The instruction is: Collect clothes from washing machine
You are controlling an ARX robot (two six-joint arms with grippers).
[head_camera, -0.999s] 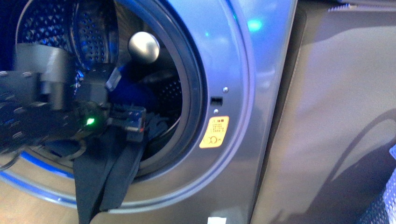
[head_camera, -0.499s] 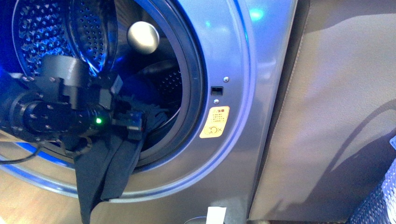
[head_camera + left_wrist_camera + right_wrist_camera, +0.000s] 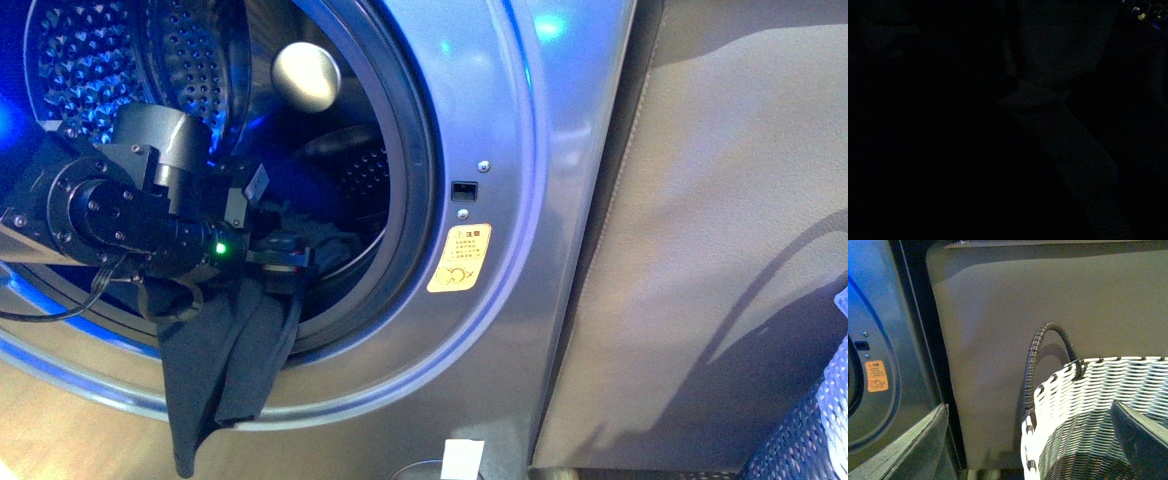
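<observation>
Change vs. 0.5 s ago: the left gripper (image 3: 285, 252) and its wrist are seen shifted slightly up and toward the right side of the door opening. The green light (image 3: 220, 247) on the wrist is carried along w/ them. The lowest tip of the clothes (image 3: 225, 370) is left approx. where it was.
Left gripper: the fingers appear pressed together on a gathered bunch of the clothes, at the lower rim of the door opening.
Clothes: dark navy fabric is draped from the gripper over the lower rim of the washing machine (image 3: 520, 150) and hangs down its front. More dark fabric is seen inside the perforated drum (image 3: 90, 55), close to the rim.
Left wrist view: dark.
Right gripper (image 3: 1028, 410): the fingers are spread wide and nothing is held. It is placed near the woven basket (image 3: 1083, 405), well apart from the door opening.
Machine front: grey metal, lit blue, w/ an orange-yellow sticker (image 3: 459, 270) fixed just right of the door opening.
Room: a beige cushion (image 3: 720, 220) is set just beside the machine's right edge. The basket, w/ a dark coiled handle (image 3: 1040, 355), is stood in front of the cushion. Light wood floor (image 3: 40, 445) is seen at btm left.
</observation>
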